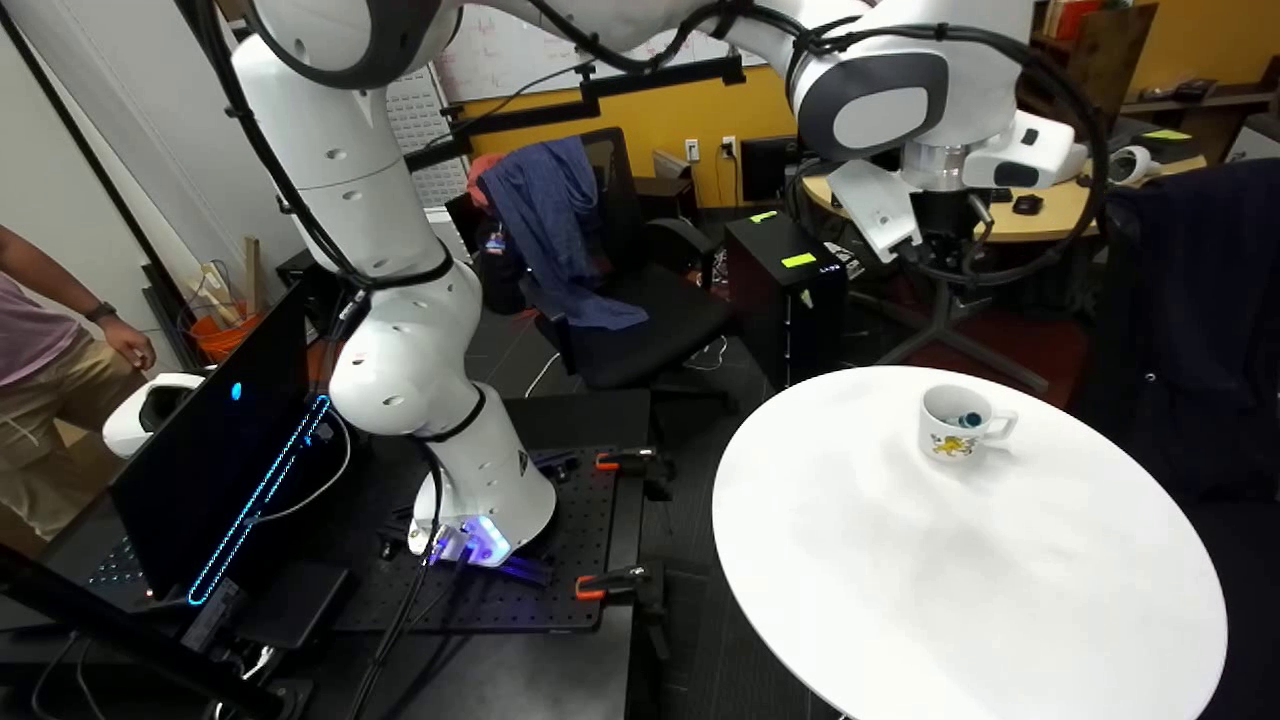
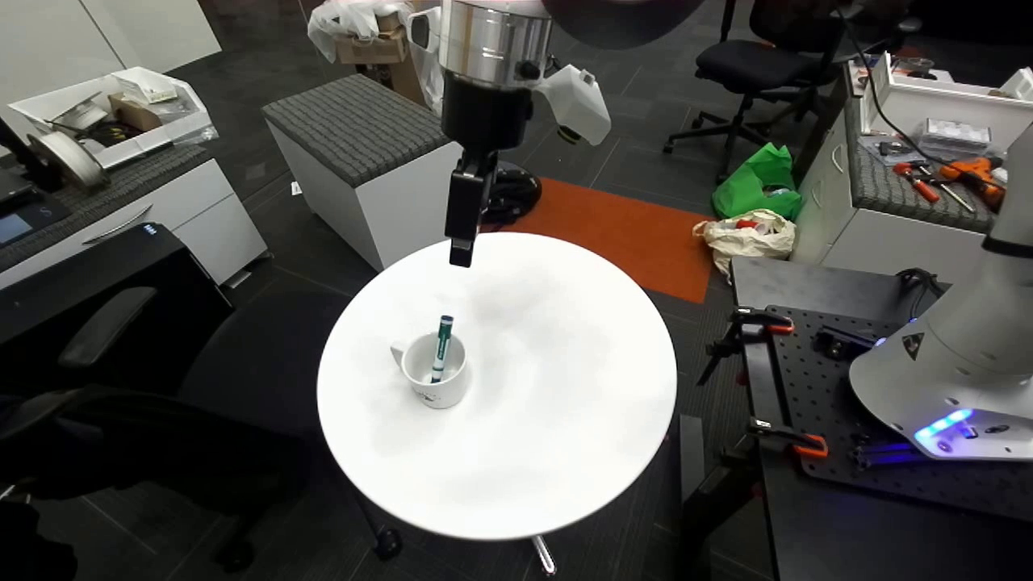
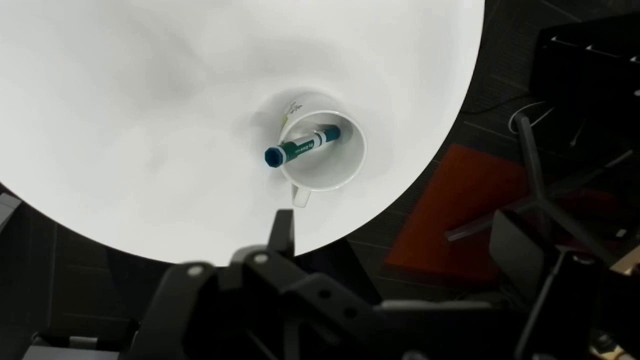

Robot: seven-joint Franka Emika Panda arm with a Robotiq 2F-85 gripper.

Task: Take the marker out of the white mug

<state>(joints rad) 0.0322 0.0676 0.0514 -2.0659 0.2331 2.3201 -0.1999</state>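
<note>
Claw (image 2: 462, 242) nearest the wrist lens: spread, tips well apart, nothing held. Hangs higher than the mug (image 3: 327, 162) and apart from it. Dull black, blocky links, square edges. Main worry: a descent off line, one tip clipping the mug's rim or handle; in the wrist view the handle points the claw's way.

Marker (image 3: 301, 147): in the mug, leaning, upper end out over the rim. Slim round barrel, green and white, blue-green ends; top end looks faceted. Smooth plastic, by the look. Pinched across that slant it may twist, slip and drop back. If the top end is a cap, it could pull off and leave the barrel behind.

Mug: upright, round, white, glazed-looking, yellow figure (image 1: 953, 445) on its side in an exterior view. Probably light; a sideways lift would lever the marker on the rim and drag or tip the mug. Stands near the edge of the desk (image 2: 565, 387), so a shove that way risks a fall.

Desk: round, flat, smooth, white with a soft sheen. Little grip there, I'd judge, to stop a sliding mug.

Beyond: orange mat (image 2: 613, 234), flat, straight-edged; grey-topped cabinet (image 2: 363, 133), coarse woven-looking top over plain white sides.
</note>
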